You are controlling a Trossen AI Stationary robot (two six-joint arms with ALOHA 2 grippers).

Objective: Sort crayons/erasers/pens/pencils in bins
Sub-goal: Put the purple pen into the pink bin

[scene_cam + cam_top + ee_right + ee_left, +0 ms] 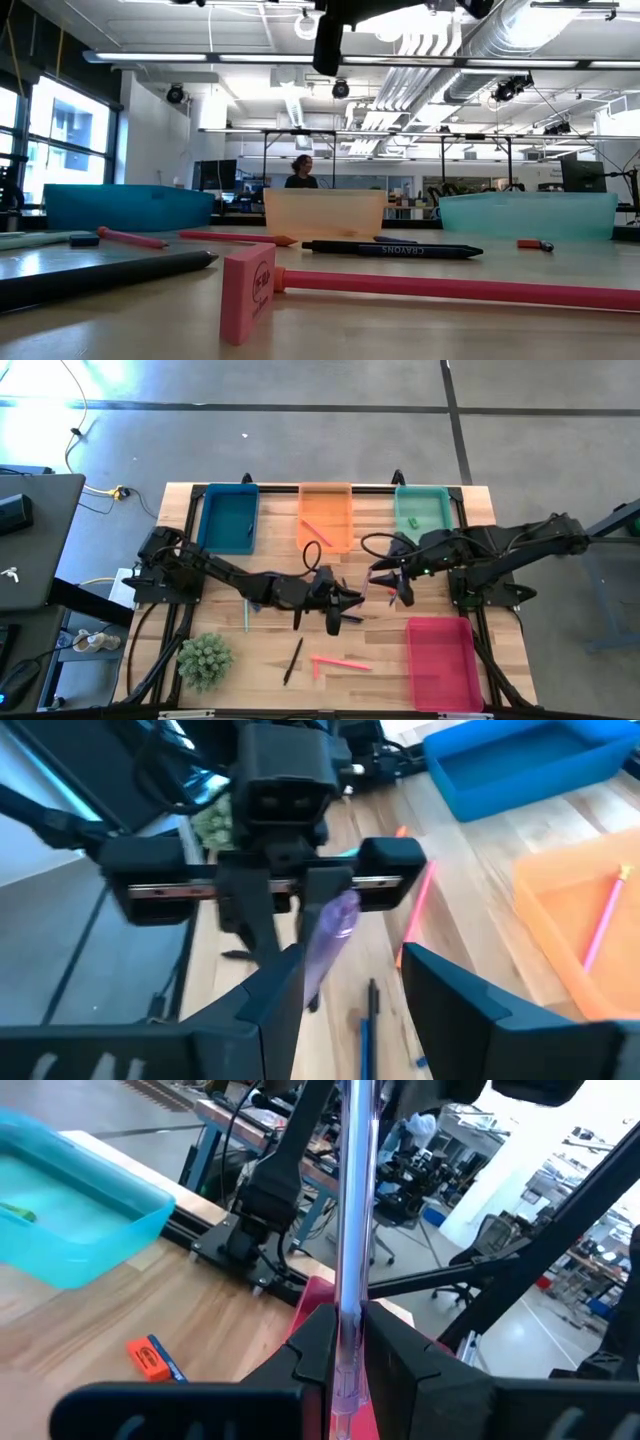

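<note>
Passing a slim purple translucent plastic pen [330,935] from one arm to the other is, as I judge it, the step in hand. The left tool [345,605] is hanging over the middle of the wooden desk [260,660] and is gripping the pen narrowly near one end, so that most of the barrel is standing free of its fingers. The right tool [352,975] is facing it from just beside, with its jaws standing part open and holding nothing. The free end of the pen is pointing into the gap between them, but I cannot tell if it is touching either finger.

To do this well, the right tool should be taking the barrel some way in from its tip, with the pen lying across both finger pads, and it should be closing fully before the left tool is loosening. The plastic is looking smooth and thin, so a bite at the very tip may let it swing or slip down to the desk. Both arms are also very close here, so the approach should be slow and straight along the pen.

The shallow red-pink plastic bin [440,660] is lying at the right near corner of the desk, and the teal-green plastic bin [447,510] at the right far corner, both on the right arm's side.
</note>
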